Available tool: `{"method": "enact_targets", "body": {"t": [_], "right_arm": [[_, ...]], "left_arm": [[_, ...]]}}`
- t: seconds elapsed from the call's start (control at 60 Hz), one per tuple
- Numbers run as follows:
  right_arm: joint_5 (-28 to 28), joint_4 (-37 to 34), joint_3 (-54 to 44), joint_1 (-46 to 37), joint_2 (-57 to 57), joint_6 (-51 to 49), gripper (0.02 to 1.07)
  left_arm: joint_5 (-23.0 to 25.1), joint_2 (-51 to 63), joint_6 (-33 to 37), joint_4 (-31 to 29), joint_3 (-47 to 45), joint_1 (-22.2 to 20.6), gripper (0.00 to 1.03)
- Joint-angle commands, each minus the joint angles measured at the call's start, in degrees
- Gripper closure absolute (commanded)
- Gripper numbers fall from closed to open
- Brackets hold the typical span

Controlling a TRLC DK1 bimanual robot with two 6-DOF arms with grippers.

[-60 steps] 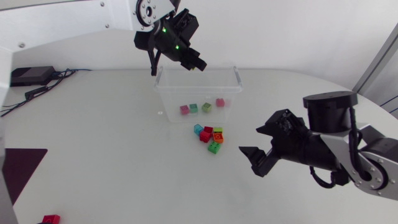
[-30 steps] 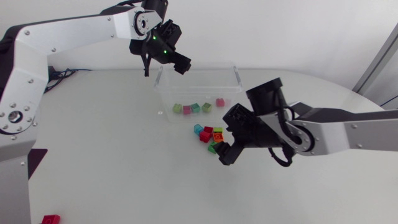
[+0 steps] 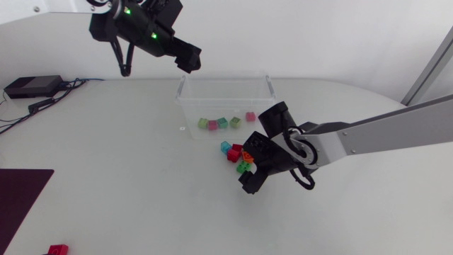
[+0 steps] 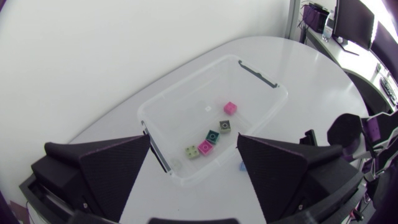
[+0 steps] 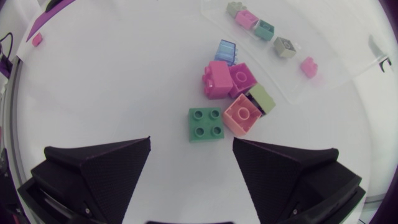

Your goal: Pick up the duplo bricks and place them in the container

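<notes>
The clear plastic container (image 3: 188, 106) stands at the middle back of the table with several duplo bricks (image 3: 222, 122) in a row inside. My left gripper (image 3: 187, 59) hangs open and empty above its back left corner; from its wrist view (image 4: 194, 169) I look down into the container (image 4: 186, 82) at the bricks (image 4: 213, 135). A small pile lies just in front of the container: a blue brick (image 3: 226, 146), a magenta one (image 5: 241, 78), an orange one (image 5: 242, 114) and a green one (image 5: 206, 123). My right gripper (image 5: 191, 168) hovers open right over this pile, nearest the green brick (image 3: 244, 167).
A lone red brick (image 3: 56, 249) lies at the table's front left edge beside a dark mat (image 3: 21, 185). A black box (image 3: 28, 86) with cables sits at the back left. The container's wall (image 5: 348, 62) is just beyond the pile.
My left gripper opened above the container, a light green brick now lies inside, and the arm drew back to the left. My right arm swung left over the pile.
</notes>
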Motion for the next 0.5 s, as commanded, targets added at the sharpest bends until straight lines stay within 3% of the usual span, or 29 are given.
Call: {"method": "enact_targets", "body": {"t": [0.0,0.483], "right_arm": [[0.6,-1.1,1.2,-0.6,2.6,-1.1,0.11],[0.9,-5.2,7.1,-1.0,8.4,-2.3,0.16]], "left_arm": [[0.3,-3.8,1.2,-1.5,-5.9,-0.3,0.05],[0.1,-21.3,9.1,-4.3,-30.6,-0.1,0.05]]}}
